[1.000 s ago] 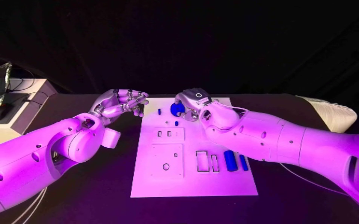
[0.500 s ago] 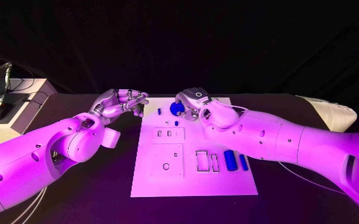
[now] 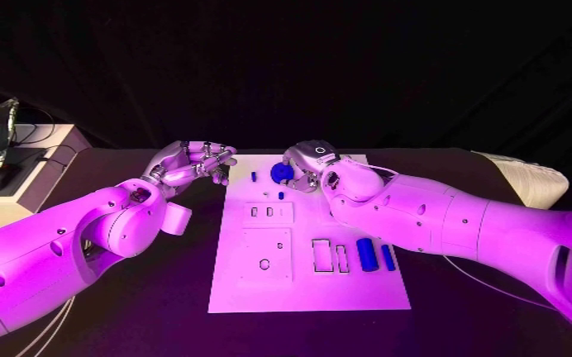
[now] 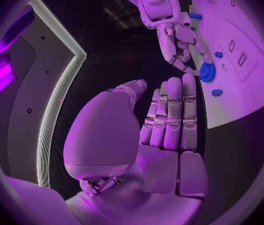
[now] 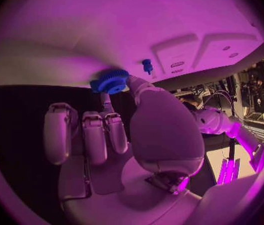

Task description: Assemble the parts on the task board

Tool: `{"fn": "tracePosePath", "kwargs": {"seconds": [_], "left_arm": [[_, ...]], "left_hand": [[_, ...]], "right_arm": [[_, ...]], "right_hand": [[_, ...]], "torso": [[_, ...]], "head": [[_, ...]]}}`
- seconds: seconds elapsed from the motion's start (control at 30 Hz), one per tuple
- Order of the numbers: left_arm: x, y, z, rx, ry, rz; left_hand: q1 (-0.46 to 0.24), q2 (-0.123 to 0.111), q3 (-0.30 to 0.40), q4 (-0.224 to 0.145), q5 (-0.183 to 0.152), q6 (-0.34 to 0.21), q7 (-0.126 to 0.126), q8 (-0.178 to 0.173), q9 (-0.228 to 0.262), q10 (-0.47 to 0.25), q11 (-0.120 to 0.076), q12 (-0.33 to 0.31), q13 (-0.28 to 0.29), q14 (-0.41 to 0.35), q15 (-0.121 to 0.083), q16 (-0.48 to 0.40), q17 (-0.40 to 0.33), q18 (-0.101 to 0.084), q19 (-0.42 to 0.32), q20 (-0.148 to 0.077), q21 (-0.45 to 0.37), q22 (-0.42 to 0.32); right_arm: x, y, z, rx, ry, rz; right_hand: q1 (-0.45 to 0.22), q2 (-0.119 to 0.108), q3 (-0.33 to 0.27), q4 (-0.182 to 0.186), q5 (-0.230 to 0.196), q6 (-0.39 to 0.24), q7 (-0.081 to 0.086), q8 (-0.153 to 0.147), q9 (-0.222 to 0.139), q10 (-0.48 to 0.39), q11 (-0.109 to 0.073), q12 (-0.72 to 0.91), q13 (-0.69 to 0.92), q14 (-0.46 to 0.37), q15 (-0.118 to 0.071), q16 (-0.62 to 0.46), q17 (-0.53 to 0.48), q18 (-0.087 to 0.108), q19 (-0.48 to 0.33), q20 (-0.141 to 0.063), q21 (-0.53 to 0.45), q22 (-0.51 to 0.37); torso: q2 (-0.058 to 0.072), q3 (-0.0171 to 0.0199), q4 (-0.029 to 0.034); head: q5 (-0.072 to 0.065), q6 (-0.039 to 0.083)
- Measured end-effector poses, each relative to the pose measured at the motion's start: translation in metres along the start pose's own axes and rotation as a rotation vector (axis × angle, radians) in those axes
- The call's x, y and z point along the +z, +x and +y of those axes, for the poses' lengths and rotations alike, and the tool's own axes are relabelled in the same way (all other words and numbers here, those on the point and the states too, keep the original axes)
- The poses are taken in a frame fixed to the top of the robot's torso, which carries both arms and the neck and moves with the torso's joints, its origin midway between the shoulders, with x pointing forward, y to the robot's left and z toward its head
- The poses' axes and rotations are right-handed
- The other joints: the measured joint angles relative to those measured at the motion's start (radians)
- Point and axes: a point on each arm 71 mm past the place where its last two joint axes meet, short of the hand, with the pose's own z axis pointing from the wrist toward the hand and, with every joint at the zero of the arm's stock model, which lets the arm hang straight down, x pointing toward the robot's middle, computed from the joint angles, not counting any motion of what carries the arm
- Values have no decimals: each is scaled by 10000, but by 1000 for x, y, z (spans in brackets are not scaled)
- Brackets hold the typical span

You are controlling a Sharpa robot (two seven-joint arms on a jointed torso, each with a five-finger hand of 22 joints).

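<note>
board: white, tinted by the light
gear: blue, ridged rim
pegs: blue, two bars side by side
small pin: blue
arms: white
left hand: silver
right hand: silver
table: black
</note>
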Motion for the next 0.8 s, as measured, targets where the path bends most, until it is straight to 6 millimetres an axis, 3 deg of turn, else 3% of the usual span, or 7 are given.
{"fn": "tracePosePath", "kwargs": {"seconds": [0.2,0.73,0.8], "left_arm": [[0,0,0,1,-13,0],[0,-1,1,12,-39,-17],[0,-1,1,13,-41,-19]], "left_hand": [[-40,40,0,0,0,0,0,0,9,0,0,0,-1,0,0,0,0,1,0,0,0,1],[-40,40,0,0,0,0,0,0,6,0,0,0,7,0,0,0,0,1,1,0,0,-1],[-40,40,0,0,0,0,0,0,6,0,0,0,7,0,0,0,0,1,1,0,0,-1]], "right_arm": [[-1,1,-2,84,73,69],[-4,2,-9,221,241,247],[-5,2,-11,263,261,281]], "right_hand": [[-147,147,0,0,58,28,-28,0,23,0,0,0,-1,0,0,0,0,0,0,0,0,-1],[-254,255,55,54,289,97,-18,-36,44,0,0,1,-3,1,-1,0,-1,0,0,-1,1,-2],[-371,372,55,54,364,129,-51,-36,56,0,0,1,-4,0,-1,0,-1,0,-1,-1,1,-2]], "torso": [[0,0,7],[0,1,11],[0,1,11]], "head": [[-8,-4],[-6,10],[-3,9]]}}
